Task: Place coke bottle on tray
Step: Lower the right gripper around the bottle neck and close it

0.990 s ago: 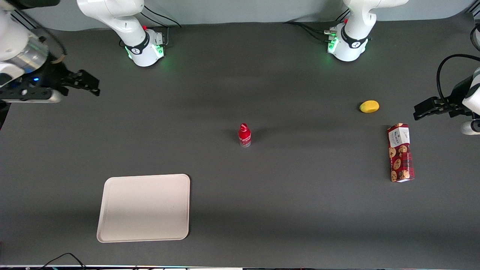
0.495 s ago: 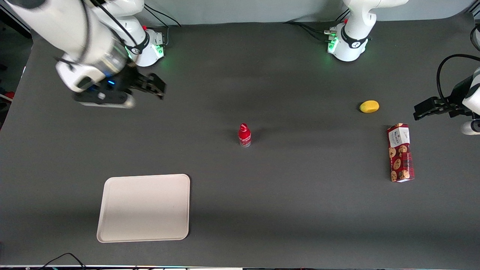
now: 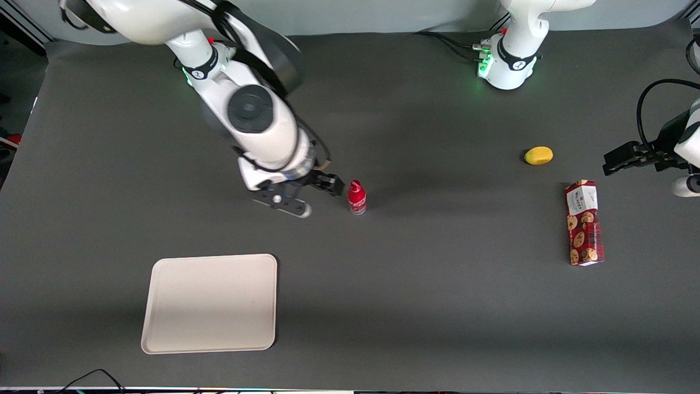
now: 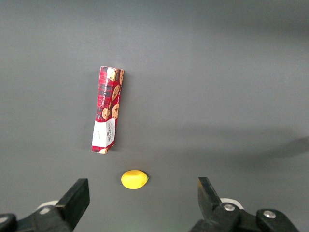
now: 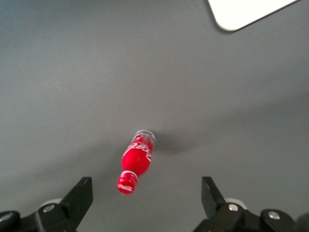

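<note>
The gripper sits just beside the coke bottle; in the wrist view its fingers run off the edge, tips visible. There, only one corner of the tray shows. The bottle's lettering is large enough to read

Right arm reaching out over mid-worktop, wrist angled downward, end effector well above the surface, fingers spread wide, nothing between them

Red coke bottle with white lettering; cream-white tray; black gripper just beside the bottle; yellow lemon
</note>
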`<state>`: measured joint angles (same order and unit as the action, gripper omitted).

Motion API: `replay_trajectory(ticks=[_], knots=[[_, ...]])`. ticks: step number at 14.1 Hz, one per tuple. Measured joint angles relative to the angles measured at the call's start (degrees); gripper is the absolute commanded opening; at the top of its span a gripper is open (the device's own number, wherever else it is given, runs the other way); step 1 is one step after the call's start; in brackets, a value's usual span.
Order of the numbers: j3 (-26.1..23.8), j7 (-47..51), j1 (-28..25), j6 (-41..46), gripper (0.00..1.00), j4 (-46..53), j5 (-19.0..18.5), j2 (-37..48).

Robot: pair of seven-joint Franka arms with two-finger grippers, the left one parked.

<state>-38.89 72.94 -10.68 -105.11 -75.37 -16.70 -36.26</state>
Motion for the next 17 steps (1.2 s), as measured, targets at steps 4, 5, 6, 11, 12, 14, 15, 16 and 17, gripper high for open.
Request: replay_trajectory(ticks=[4,5,6,11,12,14,15,16,17], knots=[[-1.48,8.73,-3.69,-3.06,1.00,1.28,-7.26,-6.53],[-1.57,10.45,-4.34,-3.48,1.00,1.32,-8.69,-7.40],[-1.60,11.97,-4.91,-3.89,1.00,1.31,-9.87,-8.27],[-1.91,14.85,-6.01,-4.20,0.91,1.16,-11.47,-10.55],[-2.00,14.90,-6.07,-4.20,0.84,1.12,-11.52,-10.64],[-2.04,14.92,-6.21,-4.18,0.80,1.07,-11.60,-10.66],[-2.06,14.97,-6.27,-4.18,0.80,1.05,-11.61,-10.66],[-2.11,15.00,-6.30,-4.18,0.80,1.04,-11.62,-10.66],[-2.28,15.13,-6.30,-4.17,0.80,0.99,-11.62,-10.67]])
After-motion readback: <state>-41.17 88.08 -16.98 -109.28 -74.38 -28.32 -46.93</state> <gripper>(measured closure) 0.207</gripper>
